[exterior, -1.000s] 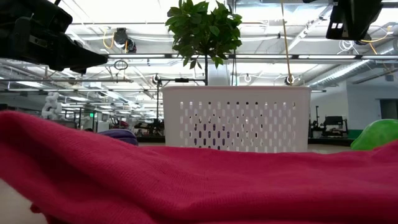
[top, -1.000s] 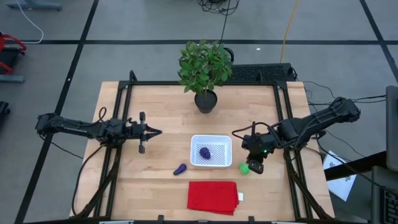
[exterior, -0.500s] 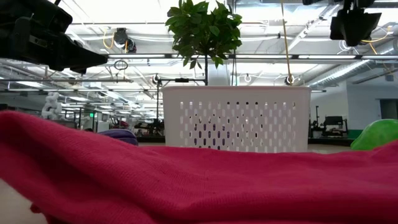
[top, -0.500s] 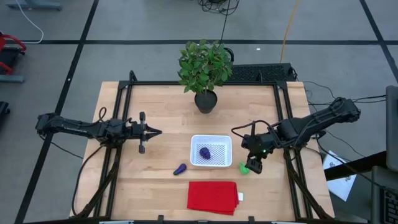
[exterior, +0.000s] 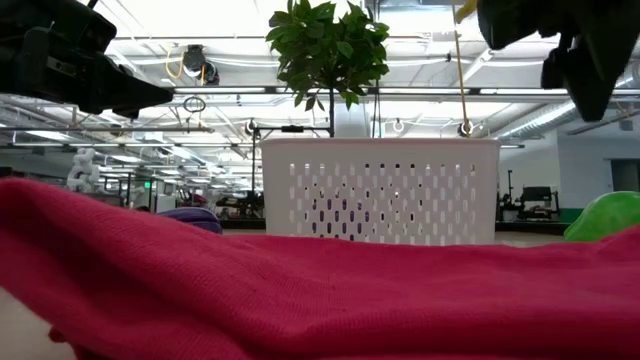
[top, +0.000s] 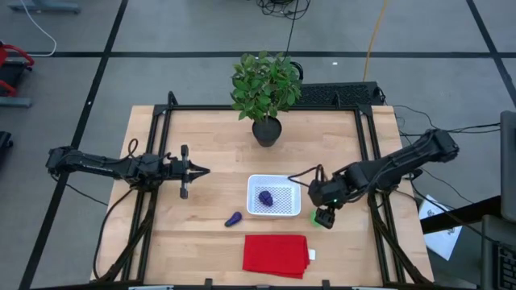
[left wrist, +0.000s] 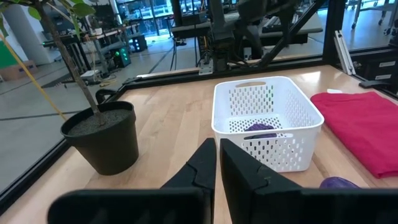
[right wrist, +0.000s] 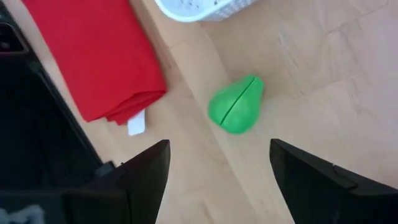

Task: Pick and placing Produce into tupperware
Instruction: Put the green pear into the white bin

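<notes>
At frame left, the left gripper [top: 196, 170] waits, fingers closed on nothing. Centre: the white perforated plastic tupperware [top: 274, 196] holds one dark purple piece [top: 265, 196]. Lower right, the right gripper [top: 323, 217], fingers spread, hovers over the smooth green pear-shaped piece [right wrist: 236, 111] on the wooden bench [top: 210, 145]. Judged next: descend and clamp.

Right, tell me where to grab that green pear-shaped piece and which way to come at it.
Come straight down from above: the green pear-shaped piece lies on its side on bare wood, apart from the white basket and red cloth. Close the right claw, open above it, across the rounder, wider end, probably the steadier grip; the narrow end tapers and could slip out.
</notes>
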You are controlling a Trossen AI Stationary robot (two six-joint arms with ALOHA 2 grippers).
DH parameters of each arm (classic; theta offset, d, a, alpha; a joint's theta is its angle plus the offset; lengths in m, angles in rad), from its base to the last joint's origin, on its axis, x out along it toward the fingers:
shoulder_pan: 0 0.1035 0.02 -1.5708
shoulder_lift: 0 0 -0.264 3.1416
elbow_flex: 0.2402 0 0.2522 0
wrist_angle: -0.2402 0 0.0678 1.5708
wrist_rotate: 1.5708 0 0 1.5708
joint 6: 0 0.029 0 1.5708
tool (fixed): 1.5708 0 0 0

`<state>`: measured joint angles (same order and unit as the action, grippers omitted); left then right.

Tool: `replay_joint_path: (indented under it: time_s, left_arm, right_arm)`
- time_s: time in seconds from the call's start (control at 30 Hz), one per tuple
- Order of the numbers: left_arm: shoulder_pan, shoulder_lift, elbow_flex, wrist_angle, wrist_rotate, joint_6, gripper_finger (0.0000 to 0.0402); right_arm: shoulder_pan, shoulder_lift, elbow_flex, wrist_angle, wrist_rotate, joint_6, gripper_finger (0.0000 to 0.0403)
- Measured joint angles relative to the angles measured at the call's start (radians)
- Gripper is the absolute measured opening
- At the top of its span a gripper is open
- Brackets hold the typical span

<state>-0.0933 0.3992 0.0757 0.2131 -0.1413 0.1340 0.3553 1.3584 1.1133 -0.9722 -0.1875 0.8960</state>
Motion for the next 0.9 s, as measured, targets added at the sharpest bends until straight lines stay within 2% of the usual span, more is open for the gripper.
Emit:
replay_joint_path:
  time_s: [0.53,0.9]
  left_arm:
    - [0.0,0.0,0.0,-0.002,0.0,-0.004,0.0026]
    - [0.0,0.0,0.0,-0.003,0.0,0.026,0.0026]
  right_arm:
    - [0.0,0.127,0.0,-0.009,0.0,0.015,0.0268]
    - [0.001,0.142,-0.024,-0.012,0.001,0.091,0.0268]
